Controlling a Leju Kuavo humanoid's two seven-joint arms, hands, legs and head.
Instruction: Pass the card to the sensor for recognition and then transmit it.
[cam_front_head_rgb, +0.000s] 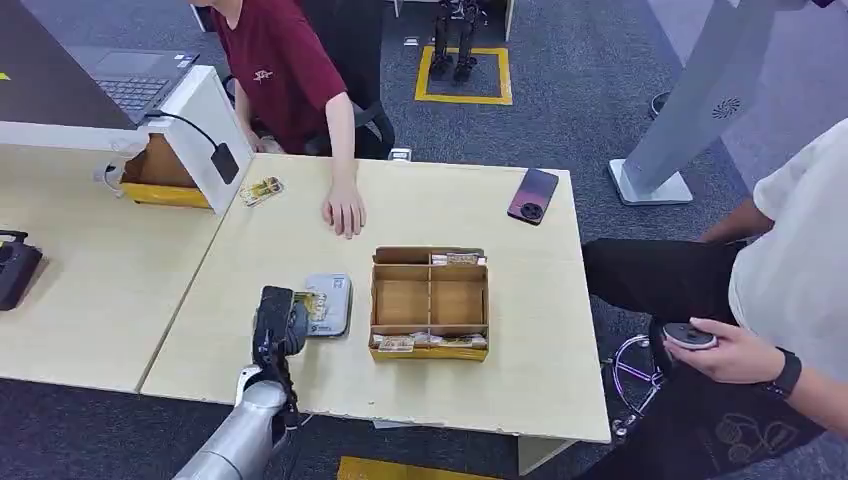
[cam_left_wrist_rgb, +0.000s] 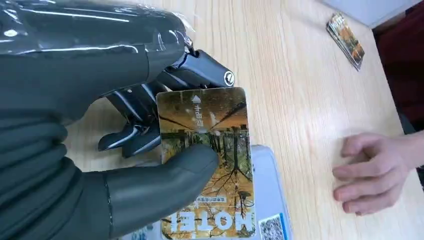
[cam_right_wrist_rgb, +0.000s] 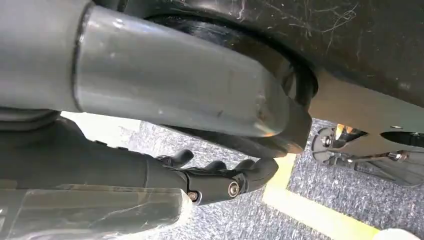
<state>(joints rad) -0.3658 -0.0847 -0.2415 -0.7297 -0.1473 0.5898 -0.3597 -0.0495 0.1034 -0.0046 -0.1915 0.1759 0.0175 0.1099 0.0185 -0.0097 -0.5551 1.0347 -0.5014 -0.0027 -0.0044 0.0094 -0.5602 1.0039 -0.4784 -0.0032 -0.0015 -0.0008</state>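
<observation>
Left hand (cam_left_wrist_rgb: 150, 150) has the hotel card (cam_left_wrist_rgb: 207, 165) pinched right over the grey sensor (cam_front_head_rgb: 330, 303), just beside the cardboard organizer (cam_front_head_rgb: 430, 300). Right hand (cam_right_wrist_rgb: 220, 177) hangs empty, fingers loose.

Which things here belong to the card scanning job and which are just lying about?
Job: card held in left robot hand; grey sensor pad; divided card box.
Lying about: phone, laptop, loose cards.
</observation>
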